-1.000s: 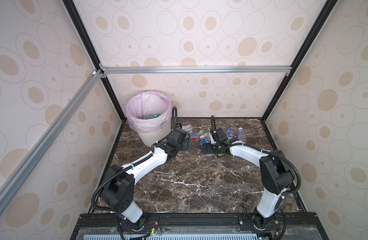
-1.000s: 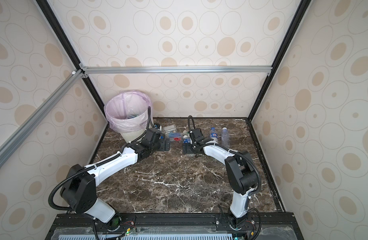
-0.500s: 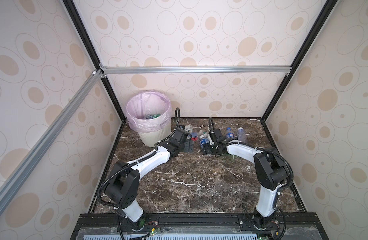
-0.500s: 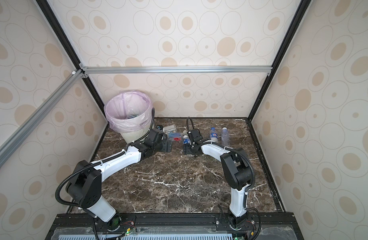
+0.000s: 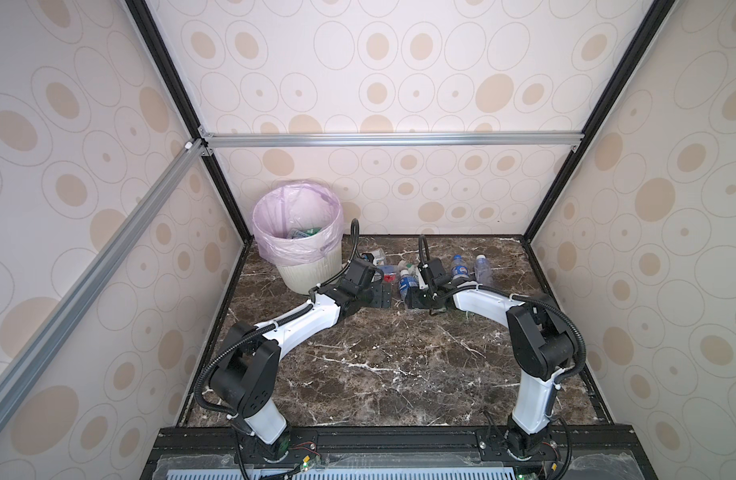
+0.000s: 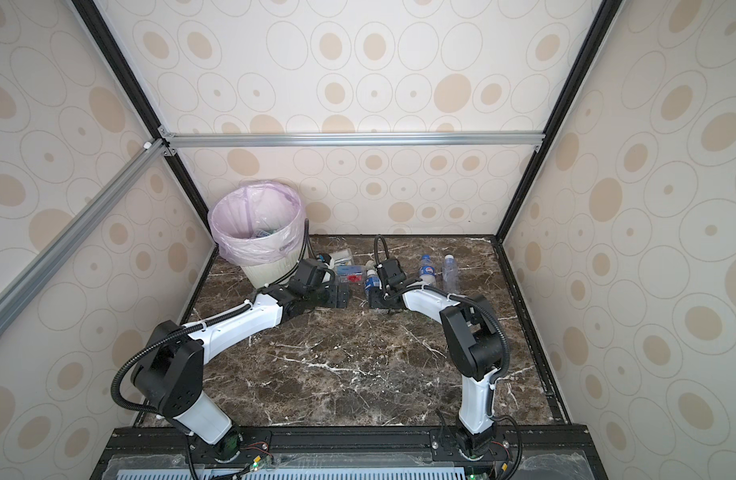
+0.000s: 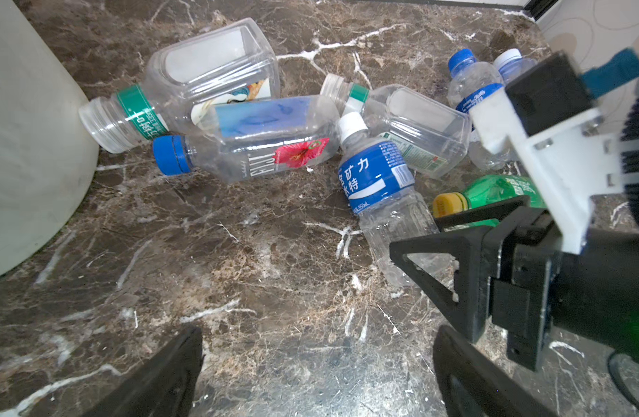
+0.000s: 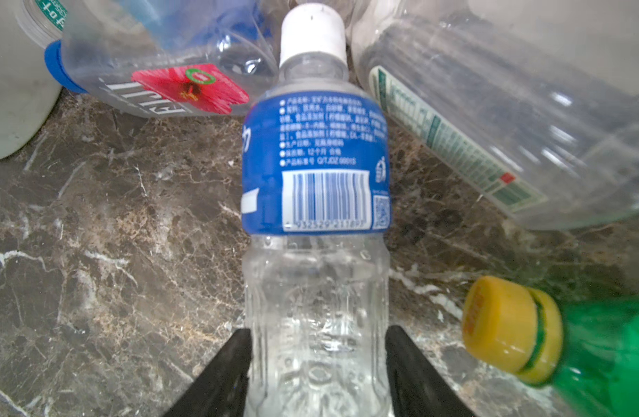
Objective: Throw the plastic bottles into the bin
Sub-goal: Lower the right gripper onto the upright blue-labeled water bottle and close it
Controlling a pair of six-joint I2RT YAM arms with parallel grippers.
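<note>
Bright, even, soft light; faint shadows; wide-angle bending at edges; softly blurred close-up wrist view.

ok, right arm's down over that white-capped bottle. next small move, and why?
Probably squeeze the right pincer firmly shut on the white-capped bottle before any lift. Its fingers flank the clear lower body, right at its sides, but I cannot tell whether the grip is firm. The bottle lies on the table, and the bin stands off to the left.

Cream wallpaper [image 5: 399, 62] dotted with beige ovals closes in on three sides. The marble floor [image 5: 379, 365] is dark brown (veined white). An aluminium rail [image 5: 391, 139] spans black corner posts [image 5: 551, 191].
</note>
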